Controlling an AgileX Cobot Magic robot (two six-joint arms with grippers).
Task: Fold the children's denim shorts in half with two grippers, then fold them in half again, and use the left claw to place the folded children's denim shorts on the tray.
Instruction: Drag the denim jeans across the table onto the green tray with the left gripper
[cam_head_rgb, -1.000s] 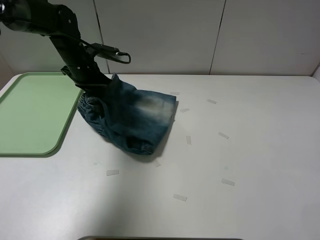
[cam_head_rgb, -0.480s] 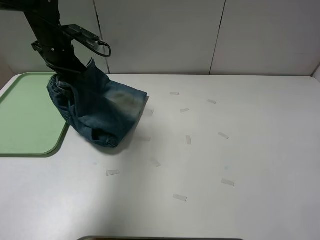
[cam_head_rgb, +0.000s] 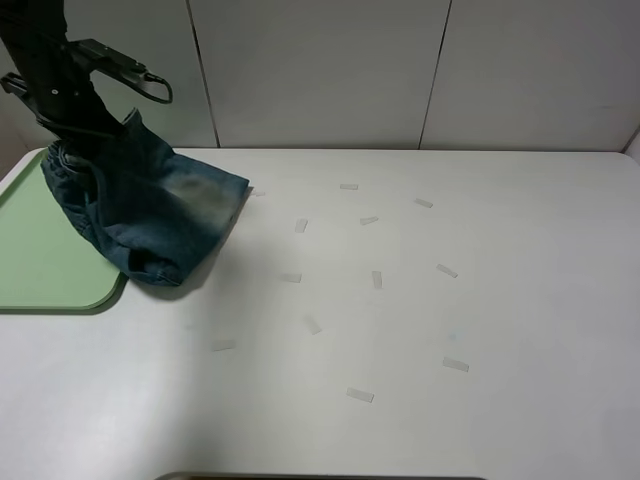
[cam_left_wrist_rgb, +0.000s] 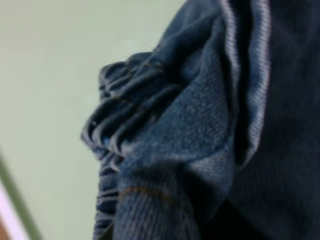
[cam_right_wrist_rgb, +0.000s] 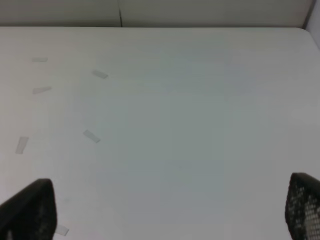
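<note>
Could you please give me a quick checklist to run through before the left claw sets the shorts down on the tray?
1. Left claw shut on the children's denim shorts: ok.
2. Shorts fully over the tray: not ok, the lower part hangs past its right rim over the table.
3. Shorts neatly folded: cannot tell, the fabric hangs bunched.
4. Visible part of tray unobstructed: ok.
5. Right gripper open and away from the shorts: ok.
</note>
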